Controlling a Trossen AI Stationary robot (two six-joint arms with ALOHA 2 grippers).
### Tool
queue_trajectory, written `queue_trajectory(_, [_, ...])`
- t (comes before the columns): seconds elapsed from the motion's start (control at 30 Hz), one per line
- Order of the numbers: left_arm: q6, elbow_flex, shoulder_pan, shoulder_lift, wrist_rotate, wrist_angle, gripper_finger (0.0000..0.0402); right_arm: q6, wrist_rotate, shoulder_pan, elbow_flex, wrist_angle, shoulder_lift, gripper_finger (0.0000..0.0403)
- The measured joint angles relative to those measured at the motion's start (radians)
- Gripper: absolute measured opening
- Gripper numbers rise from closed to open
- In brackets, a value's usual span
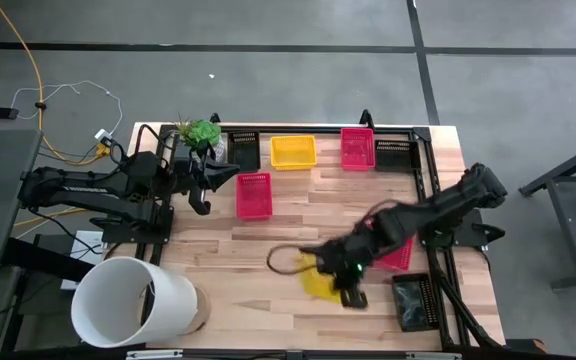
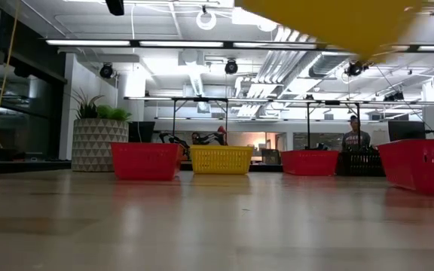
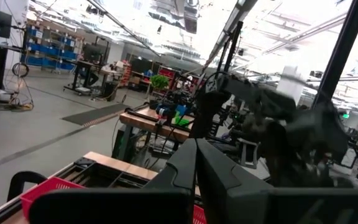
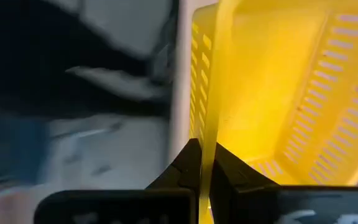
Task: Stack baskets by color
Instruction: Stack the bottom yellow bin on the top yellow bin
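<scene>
Near the front edge of the wooden worktop (image 1: 268,250), right of its middle, the right gripper (image 4: 205,163) is clamped on the rim wall of a yellow perforated plastic basket (image 4: 278,93); in the low view that basket hangs clear above the surface. A black grid-walled basket (image 1: 411,301) sits at the front right corner. A pink-red perforated basket (image 1: 400,255) lies partly under the right arm, near the right edge. At the front left corner a large white cylindrical bucket (image 1: 133,300) stands upright. Toward the middle, left of centre, stands another pink-red basket (image 1: 253,194). The left gripper (image 1: 230,178), fingers pressed together on nothing, is held high above the worktop. Along the far edge, from left to right, stand a white pot with a green plant (image 1: 200,133), a black basket (image 1: 244,149), a yellow basket (image 1: 293,152), a pink-red basket (image 1: 358,148) and another black basket (image 1: 392,153).
</scene>
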Motion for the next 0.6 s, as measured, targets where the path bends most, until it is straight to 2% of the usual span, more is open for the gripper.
queue_trajectory(0.17, [0.000, 0.000, -0.001, 0.000, 0.000, 0.008, 0.0001, -0.276, 0.355, -0.156, 0.153, -0.212, 0.019, 0.0001])
queue_trajectory(0.23, [0.000, 0.000, -0.001, 0.000, 0.021, 0.044, 0.0001, -0.373, 0.461, -0.234, 0.196, -0.296, 0.026, 0.0001])
queue_trajectory(0.33, [0.000, 0.000, -0.002, 0.000, 0.071, 0.143, 0.0001, -0.551, 0.526, -0.361, 0.236, -0.325, 0.039, 0.0001])
queue_trajectory(0.43, [0.000, 0.000, -0.002, -0.001, 0.091, 0.245, 0.0001, -0.735, 0.543, -0.472, 0.248, -0.317, 0.074, 0.0000])
queue_trajectory(0.6, [0.000, 0.000, -0.002, -0.007, 0.086, 0.299, 0.0001, -1.025, 0.660, -0.573, 0.249, -0.225, 0.186, 0.0000])
